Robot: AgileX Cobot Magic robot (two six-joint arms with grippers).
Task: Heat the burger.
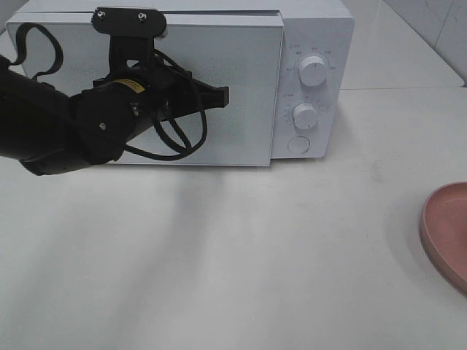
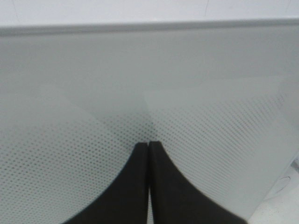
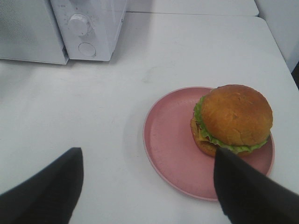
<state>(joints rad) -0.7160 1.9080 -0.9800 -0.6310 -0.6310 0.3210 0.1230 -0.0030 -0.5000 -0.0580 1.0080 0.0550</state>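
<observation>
One white box-shaped microwave (image 1: 314, 44); one flat round pink plate (image 3: 173, 144); one golden-bunned round burger (image 3: 236, 114); two white round dials (image 1: 314, 71).

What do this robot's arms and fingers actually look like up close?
The left arm is matte black and chunky, with looping black cables, a small yellow label and a black bracket on top with two screws. Its fingers are black, curved and tapering. The right fingers are also plain black wedges.
</observation>
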